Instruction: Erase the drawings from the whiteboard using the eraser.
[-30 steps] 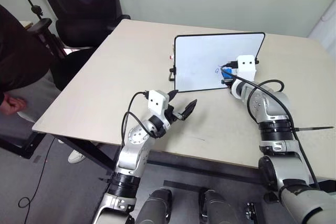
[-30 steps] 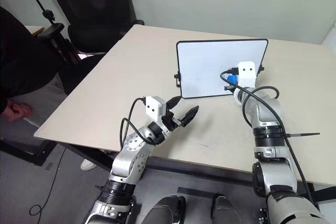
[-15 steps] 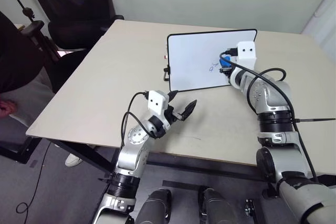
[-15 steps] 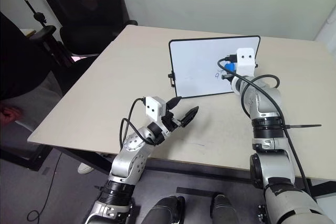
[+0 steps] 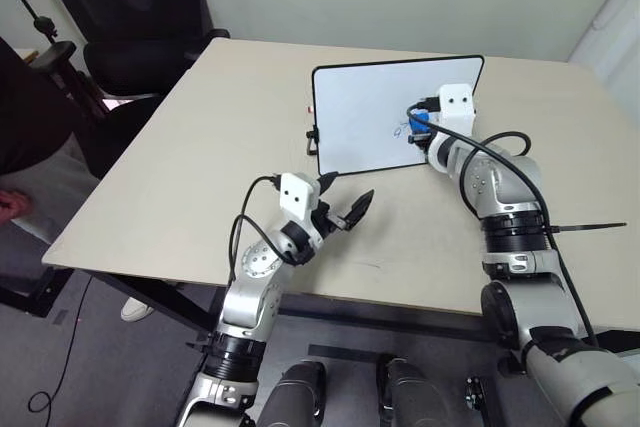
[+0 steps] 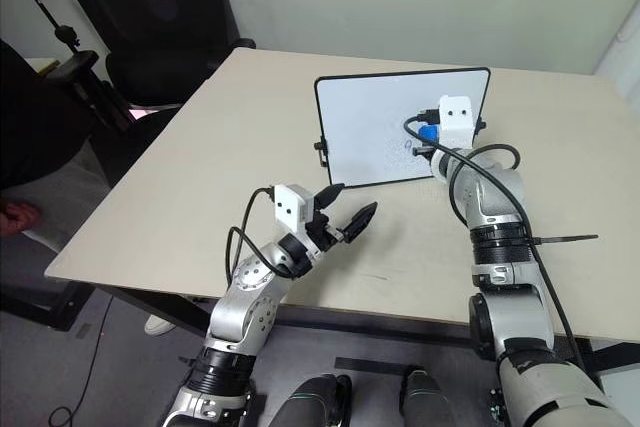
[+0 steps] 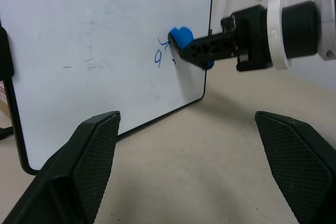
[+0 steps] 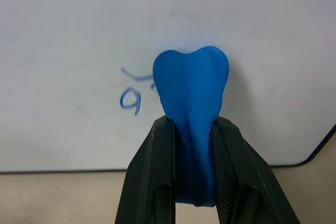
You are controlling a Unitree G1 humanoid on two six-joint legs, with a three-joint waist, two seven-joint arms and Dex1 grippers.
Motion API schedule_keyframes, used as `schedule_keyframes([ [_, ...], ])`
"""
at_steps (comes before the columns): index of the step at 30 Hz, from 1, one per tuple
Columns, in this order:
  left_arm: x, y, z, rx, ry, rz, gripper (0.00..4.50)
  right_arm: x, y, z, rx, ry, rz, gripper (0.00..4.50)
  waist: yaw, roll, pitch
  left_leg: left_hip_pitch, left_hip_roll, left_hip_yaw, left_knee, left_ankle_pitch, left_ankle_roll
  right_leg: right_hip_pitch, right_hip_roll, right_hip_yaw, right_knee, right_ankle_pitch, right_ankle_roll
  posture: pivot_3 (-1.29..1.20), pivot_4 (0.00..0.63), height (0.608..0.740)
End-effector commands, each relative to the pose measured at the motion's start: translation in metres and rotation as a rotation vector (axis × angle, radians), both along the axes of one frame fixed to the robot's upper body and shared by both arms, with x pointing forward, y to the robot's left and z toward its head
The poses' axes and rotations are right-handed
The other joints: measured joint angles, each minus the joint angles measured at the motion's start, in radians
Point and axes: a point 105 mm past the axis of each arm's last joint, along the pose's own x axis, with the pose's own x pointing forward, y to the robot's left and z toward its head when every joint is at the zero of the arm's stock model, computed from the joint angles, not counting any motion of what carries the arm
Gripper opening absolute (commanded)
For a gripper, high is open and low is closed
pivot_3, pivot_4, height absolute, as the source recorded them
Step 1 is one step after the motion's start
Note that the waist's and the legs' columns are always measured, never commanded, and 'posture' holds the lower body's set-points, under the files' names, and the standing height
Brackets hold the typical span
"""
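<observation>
Right claw (image 8: 191, 145): fingers pinched together on the eraser (image 8: 193, 98), which is squeezed so that its blue tip bulges past the fingertips. That leaves soft material, not black plastic, to meet the board.

Eraser tip sits against the whiteboard (image 5: 360, 112) face, over the right-hand part of the drawings (image 8: 132, 90); a small loop and a short stroke are visible just beside it, uncovered. Judged: wiping is under way, marks only partly removed. Next pass should sweep toward the loop.

Whiteboard stands near-upright on the table (image 5: 200, 147), leaning back a little, propped by small black side clips. Hence the right arm reaches forward rather than down. Risk, judged: too firm a push could tip or slide the board.

Left claw (image 5: 345, 205): fingers spread apart, holding nothing, hovering over the table short of the board's near edge. Its wrist view faces the board, seemingly on standby.

Office chair (image 5: 130, 7) beyond the table's far-left corner.
</observation>
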Motion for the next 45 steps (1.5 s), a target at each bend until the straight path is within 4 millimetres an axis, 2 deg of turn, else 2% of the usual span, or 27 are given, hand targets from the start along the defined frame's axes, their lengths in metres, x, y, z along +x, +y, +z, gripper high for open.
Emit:
schedule_keyframes([
  [1,-0.003,0.002,0.014,-0.017,-0.048,0.003,4.50,-0.001,0.013,-0.005,-0.007,0.020,0.053,0.71,0.000,0.000,0.000,0.000,0.000,0.000,0.000,0.000,0.000,0.000,0.000,0.000,0.000,0.000,0.000,0.00,0.150,0.740],
  [6,-0.003,0.006,0.015,-0.016,-0.052,0.017,4.50,-0.003,0.023,-0.014,-0.031,0.070,0.109,0.71,-0.001,0.000,0.000,0.000,0.000,0.000,0.000,0.000,0.000,0.000,0.000,0.000,0.000,0.001,-0.001,0.00,0.150,0.740],
  [9,-0.002,0.007,0.015,-0.017,-0.052,0.021,4.50,-0.003,0.025,-0.011,-0.031,0.056,0.117,0.71,0.000,0.000,0.000,0.000,0.000,0.000,0.000,0.000,0.000,0.000,0.000,0.000,0.000,0.001,-0.001,0.00,0.150,0.740],
  [21,-0.001,0.011,0.015,-0.014,-0.053,0.040,4.50,0.009,0.014,0.035,0.033,-0.097,0.061,0.71,0.000,0.000,0.000,-0.002,0.000,0.000,0.000,0.000,-0.001,-0.002,0.000,0.000,0.000,0.003,-0.004,0.00,0.150,0.740],
  [32,0.000,0.013,0.014,-0.008,-0.055,0.041,4.50,0.002,0.028,0.067,0.093,-0.194,0.117,0.71,0.000,0.000,0.000,-0.001,0.000,0.000,-0.007,0.002,0.000,-0.005,0.000,0.000,-0.001,0.005,-0.007,0.00,0.150,0.740],
  [36,0.001,0.012,0.014,-0.006,-0.056,0.039,4.50,0.003,0.027,0.061,0.086,-0.177,0.110,0.71,0.000,0.000,0.000,-0.001,0.001,0.000,-0.007,0.003,-0.001,-0.005,0.000,-0.001,0.000,0.005,-0.007,0.00,0.150,0.740],
  [45,0.001,0.012,0.015,-0.003,-0.060,0.047,4.50,0.009,0.017,0.004,0.030,0.005,0.063,0.71,0.000,0.000,0.000,0.000,0.001,0.000,-0.007,0.008,-0.002,-0.004,0.000,-0.001,-0.001,0.005,-0.007,0.00,0.150,0.740],
])
